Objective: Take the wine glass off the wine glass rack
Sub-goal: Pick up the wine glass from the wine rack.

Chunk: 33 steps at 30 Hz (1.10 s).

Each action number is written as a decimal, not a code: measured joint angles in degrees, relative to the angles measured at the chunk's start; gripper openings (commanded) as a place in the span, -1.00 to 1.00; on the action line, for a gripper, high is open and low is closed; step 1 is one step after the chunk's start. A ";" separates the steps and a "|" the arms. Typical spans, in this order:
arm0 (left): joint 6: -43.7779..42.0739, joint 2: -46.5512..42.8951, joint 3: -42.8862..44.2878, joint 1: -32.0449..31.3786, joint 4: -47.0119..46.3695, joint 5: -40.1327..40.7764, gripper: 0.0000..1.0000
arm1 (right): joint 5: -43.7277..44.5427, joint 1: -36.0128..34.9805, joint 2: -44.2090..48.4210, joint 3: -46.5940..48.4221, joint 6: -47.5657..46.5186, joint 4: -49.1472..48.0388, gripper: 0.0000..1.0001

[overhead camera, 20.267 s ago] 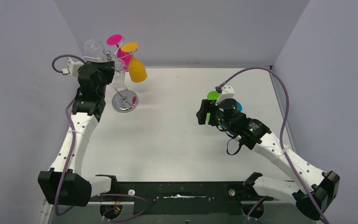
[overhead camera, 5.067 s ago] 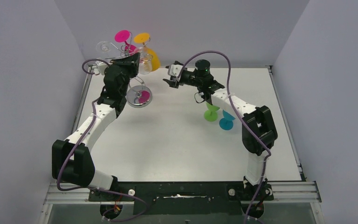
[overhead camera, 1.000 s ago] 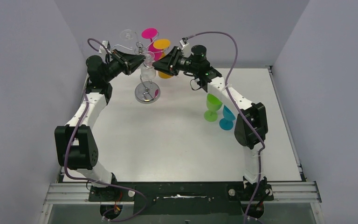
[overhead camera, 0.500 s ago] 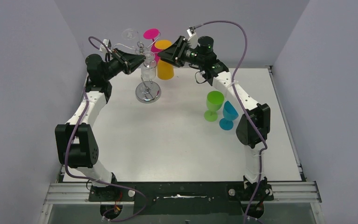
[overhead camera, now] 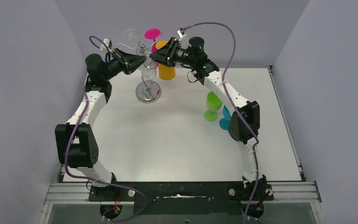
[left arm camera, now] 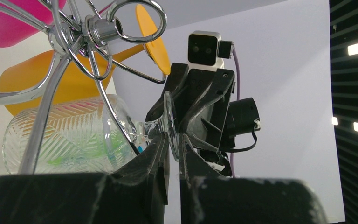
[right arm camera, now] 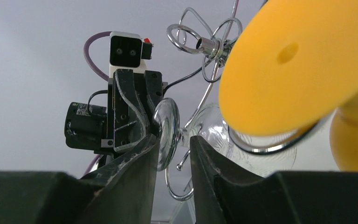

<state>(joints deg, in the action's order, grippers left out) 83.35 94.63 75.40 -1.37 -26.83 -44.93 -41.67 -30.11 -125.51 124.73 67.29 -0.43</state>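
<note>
Wine glass (left arm camera: 65,135) foot, L jaws pinching

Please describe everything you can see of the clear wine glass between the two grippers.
The clear wine glass looks like transparent glass with a leaf-like pattern on its bowl, a short stem and a round flat foot. It hangs bowl down on the wire rack, beside the orange glass. The left gripper is shut on the rim of the foot; the right gripper is closing on the same foot from the other side.
</note>
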 measured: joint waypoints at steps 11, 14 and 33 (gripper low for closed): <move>-0.59 0.02 0.00 0.28 0.07 -0.96 -1.00 | -0.79 -0.26 -1.55 0.90 4.13 -3.17 -1.00; -0.74 0.07 0.00 0.37 0.09 -0.98 -0.71 | -0.44 -0.26 -1.53 0.04 4.98 -4.55 -1.00; -10.69 -4.09 2.56 4.26 4.52 -5.42 -0.19 | 11.02 0.87 -0.15 -3.85 5.22 -8.50 -1.00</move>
<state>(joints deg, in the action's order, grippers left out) 72.66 90.54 77.95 2.90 -22.31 -50.35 -30.65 -29.23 -125.67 120.88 72.51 -8.93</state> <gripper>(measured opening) 0.403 0.114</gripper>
